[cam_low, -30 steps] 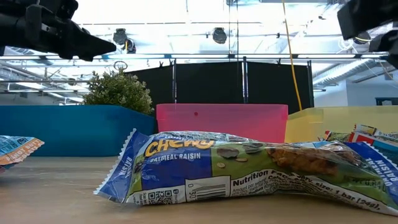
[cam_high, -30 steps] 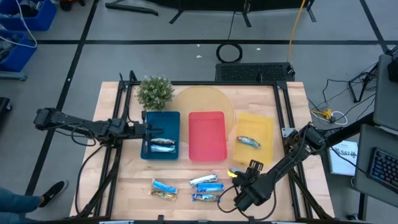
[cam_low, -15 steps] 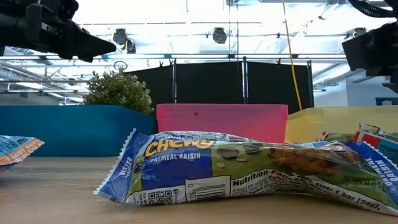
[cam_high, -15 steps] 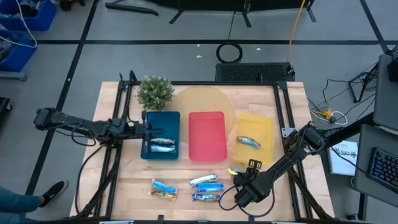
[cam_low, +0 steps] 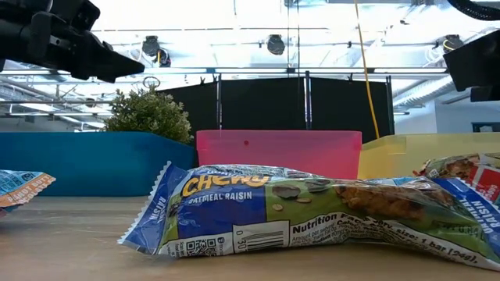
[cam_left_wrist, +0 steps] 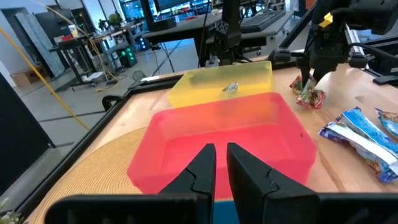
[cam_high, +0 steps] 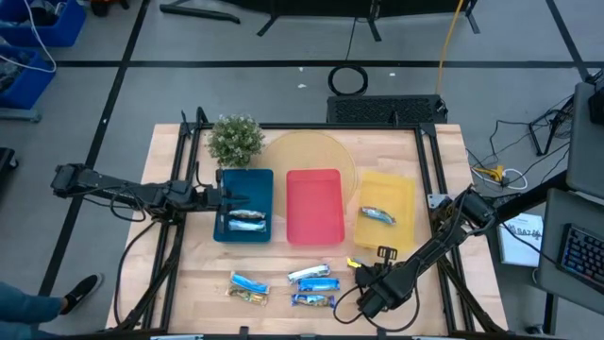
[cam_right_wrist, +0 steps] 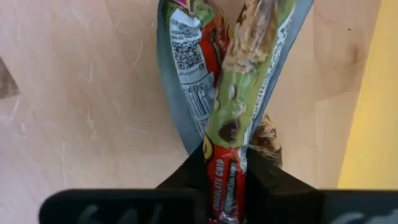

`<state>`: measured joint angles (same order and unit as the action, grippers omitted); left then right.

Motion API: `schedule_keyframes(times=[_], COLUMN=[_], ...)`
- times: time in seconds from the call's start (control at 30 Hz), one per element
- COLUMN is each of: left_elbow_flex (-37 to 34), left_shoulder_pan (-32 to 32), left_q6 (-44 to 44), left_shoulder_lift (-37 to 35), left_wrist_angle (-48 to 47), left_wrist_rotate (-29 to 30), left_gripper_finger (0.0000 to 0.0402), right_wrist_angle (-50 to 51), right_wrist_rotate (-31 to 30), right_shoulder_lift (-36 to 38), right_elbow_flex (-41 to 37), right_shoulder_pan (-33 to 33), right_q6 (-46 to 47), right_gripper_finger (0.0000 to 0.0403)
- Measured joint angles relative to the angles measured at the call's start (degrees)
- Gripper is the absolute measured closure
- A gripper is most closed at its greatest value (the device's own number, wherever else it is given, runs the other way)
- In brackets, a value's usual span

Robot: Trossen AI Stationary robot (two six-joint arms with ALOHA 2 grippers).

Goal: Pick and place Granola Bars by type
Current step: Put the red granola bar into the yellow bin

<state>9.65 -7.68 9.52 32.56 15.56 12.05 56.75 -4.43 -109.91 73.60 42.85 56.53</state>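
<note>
We note the right hand (cam_right_wrist: 225,171) clamped on a red-and-green granola bar (cam_right_wrist: 233,93) at the counter's (cam_high: 189,274) front, just beside the yellow tray (cam_high: 401,194). Left hand (cam_left_wrist: 221,163), fingers nearly together and empty, hovers over the blue tray (cam_high: 260,179), facing the red tray (cam_left_wrist: 217,134).

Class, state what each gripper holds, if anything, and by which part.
The right gripper pinches a red-and-green chocolate chip granola bar by one end of its wrapper. The left gripper, over the blue tray, is shut on nothing.
</note>
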Motion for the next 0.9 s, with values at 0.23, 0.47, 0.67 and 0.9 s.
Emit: schedule_keyframes(times=[0.23, 0.47, 0.67, 0.9], left_elbow_flex=[0.0, 0.0, 0.0, 0.0], left_shoulder_pan=[0.0, 0.0, 0.0, 0.0], left_q6=[-2.2, -2.7, -2.8, -2.9], left_shoulder_lift=[0.0, 0.0, 0.0, 0.0], left_wrist_angle=[-0.9, -1.2, -2.3, -2.5], left_wrist_rotate=[0.0, 0.0, 0.0, 0.0], left_gripper_finger=[0.0353, 0.0353, 0.0353, 0.0353], right_wrist_angle=[0.4, 0.0, 0.8, 14.0], right_wrist_rotate=[0.1, -1.9, -7.5, -13.5], right_shoulder_lift=[0.8, 7.2, 16.0, 25.7], right_elbow_flex=[0.0, 0.0, 0.0, 0.0], right_shoulder_pan=[0.0, 0.4, 0.4, -0.1], right_q6=[1.9, 2.7, -0.8, -5.1], right_gripper_finger=[0.0353, 0.0374, 0.0364, 0.0376])
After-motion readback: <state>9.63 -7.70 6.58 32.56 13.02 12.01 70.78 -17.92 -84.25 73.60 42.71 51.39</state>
